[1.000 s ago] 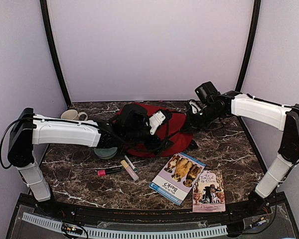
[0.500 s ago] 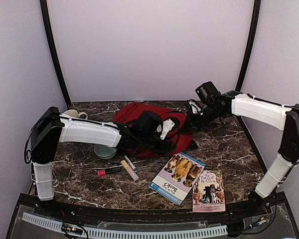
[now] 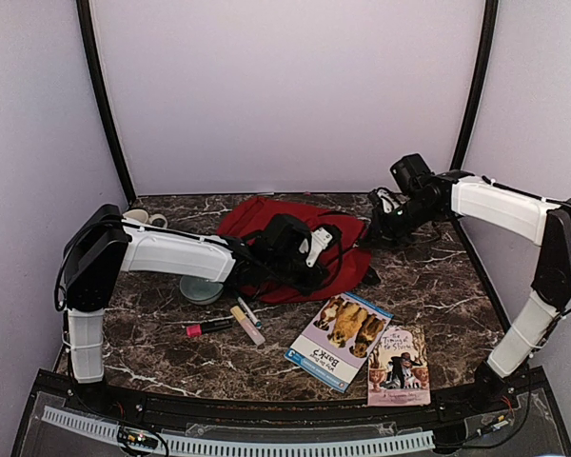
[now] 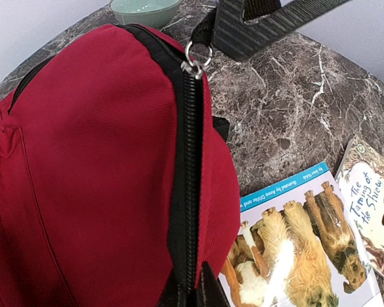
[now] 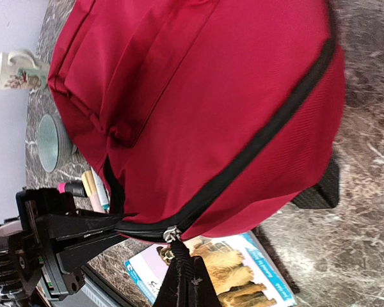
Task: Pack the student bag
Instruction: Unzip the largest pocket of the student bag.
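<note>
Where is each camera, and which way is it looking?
Top: sits high behind the arms, looks down at the table and bag; both arms show, with the left gripper and right gripper at the bag.
Left wrist: on the left arm, looks along the bag's zipper toward the bowl; its shut fingertips show at the bottom.
Right wrist: on the right arm, looks across the bag toward the mug; its shut fingertips and the left gripper show.
Shared: both wrist views show the bag and the dog book.
</note>
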You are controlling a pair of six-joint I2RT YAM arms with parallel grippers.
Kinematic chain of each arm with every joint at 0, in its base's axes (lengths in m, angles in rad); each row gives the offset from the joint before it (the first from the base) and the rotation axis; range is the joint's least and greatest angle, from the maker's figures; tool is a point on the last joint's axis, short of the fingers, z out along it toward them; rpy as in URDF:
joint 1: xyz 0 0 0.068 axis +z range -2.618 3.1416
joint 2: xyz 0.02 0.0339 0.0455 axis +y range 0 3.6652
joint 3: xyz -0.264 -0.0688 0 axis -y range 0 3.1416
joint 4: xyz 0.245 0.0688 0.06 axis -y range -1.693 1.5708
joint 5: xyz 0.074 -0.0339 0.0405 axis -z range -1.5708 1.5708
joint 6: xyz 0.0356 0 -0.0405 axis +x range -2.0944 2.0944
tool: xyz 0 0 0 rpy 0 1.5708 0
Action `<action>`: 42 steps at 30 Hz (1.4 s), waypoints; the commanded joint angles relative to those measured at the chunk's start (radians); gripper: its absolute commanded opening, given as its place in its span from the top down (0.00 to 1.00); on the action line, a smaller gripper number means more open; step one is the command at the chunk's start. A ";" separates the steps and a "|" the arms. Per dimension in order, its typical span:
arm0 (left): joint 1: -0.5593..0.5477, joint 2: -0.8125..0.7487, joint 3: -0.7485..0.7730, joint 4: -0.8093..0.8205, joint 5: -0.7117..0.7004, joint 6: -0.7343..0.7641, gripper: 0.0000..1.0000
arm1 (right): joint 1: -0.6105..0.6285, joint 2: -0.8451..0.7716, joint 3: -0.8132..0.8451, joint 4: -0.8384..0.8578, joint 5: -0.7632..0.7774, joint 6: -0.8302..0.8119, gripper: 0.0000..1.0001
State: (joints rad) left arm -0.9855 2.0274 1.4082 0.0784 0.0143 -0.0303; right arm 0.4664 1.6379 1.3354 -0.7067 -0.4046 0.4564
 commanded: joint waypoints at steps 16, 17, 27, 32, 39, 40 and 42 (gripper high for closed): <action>-0.002 -0.106 -0.018 -0.002 -0.123 0.015 1.00 | -0.175 -0.018 0.194 -0.061 -0.013 -0.031 1.00; -0.002 -0.115 -0.017 -0.005 -0.136 0.024 1.00 | -0.174 -0.021 0.207 -0.062 -0.015 -0.028 1.00; 0.027 -0.145 0.171 -0.142 -0.146 0.138 1.00 | -0.175 -0.035 0.289 -0.086 -0.077 -0.001 1.00; 0.046 -0.201 0.145 -0.194 -0.110 0.196 1.00 | -0.174 -0.109 0.187 -0.060 -0.102 0.019 1.00; 0.056 -0.286 -0.027 -0.165 -0.048 0.170 1.00 | -0.173 -0.175 -0.025 -0.003 -0.092 0.034 1.00; 0.056 -0.294 -0.044 -0.164 -0.039 0.163 1.00 | -0.174 -0.176 -0.043 -0.003 -0.087 0.031 1.00; 0.056 -0.304 -0.083 -0.166 -0.022 0.153 1.00 | -0.173 -0.172 -0.068 0.001 -0.079 0.023 1.00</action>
State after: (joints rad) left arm -0.9451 1.7935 1.4025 -0.0608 -0.0364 0.1379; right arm 0.3084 1.4769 1.3155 -0.7536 -0.5320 0.4797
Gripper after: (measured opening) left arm 0.039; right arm 0.016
